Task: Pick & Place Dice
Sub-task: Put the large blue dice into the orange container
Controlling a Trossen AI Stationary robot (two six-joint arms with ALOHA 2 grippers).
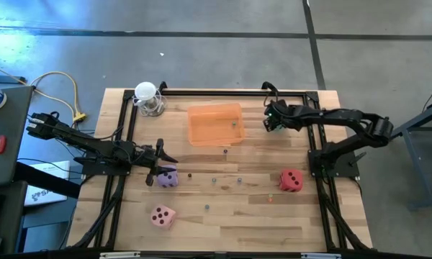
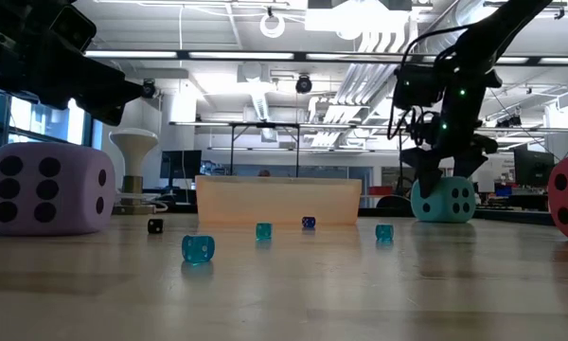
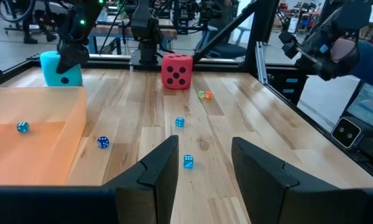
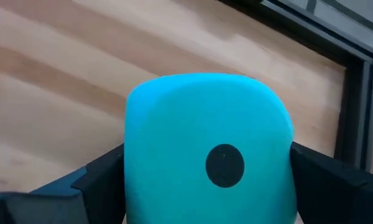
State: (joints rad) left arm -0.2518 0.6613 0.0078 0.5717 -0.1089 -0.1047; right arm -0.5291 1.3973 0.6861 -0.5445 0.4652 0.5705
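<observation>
The teal-green die [image 4: 208, 149] is just off the table to the right of the orange tray [image 1: 214, 124], between the fingers of my right gripper [image 4: 208, 171], which is lifting it [image 2: 444, 200]. The purple die [image 1: 166, 178] rests on the wood just nearer than my left gripper [image 1: 165, 153], which hovers level and open [image 3: 205, 146] with nothing in it. The pink die [image 1: 163, 215] lies near the front left, and the red die [image 1: 290, 180] at the right. My right gripper has the teal-green die pinched between its two fingers, one on each of two opposite sides [image 4: 132, 180], with a one-pip face toward the wrist camera. The fingers slant down onto it from the table's right. The die's underside [image 2: 444, 219] is slightly clear of the table.
Several tiny beads [image 2: 198, 248] lie scattered on the wood between the dice, and one lies inside the tray [image 3: 23, 127]. A white stand [image 1: 147, 97] is at the far left corner. Black frame rails [image 1: 313, 155] run along both sides. A person's hand [image 3: 343, 50] shows beyond the table.
</observation>
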